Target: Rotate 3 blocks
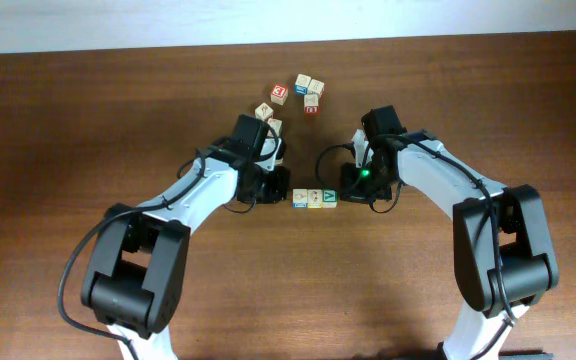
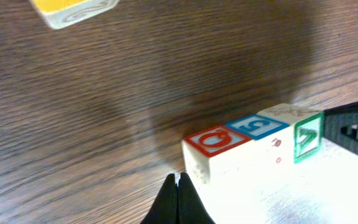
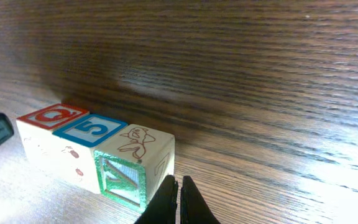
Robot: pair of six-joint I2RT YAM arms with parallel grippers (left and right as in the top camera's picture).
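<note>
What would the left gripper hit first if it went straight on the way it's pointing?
Probably the red-Q cube ending the three-cube row, ahead of the left gripper but slightly off-line; it may only clip its corner. Depth unclear.

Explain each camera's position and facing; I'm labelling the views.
Overhead: above the table, looking straight down; left arm, right arm and the three-block row show.
Left wrist: low by the row's red Q end, facing along it; shut left end effector shows.
Right wrist: low by the green V end; shut right end effector shows.
Shared: all three see the row.
</note>
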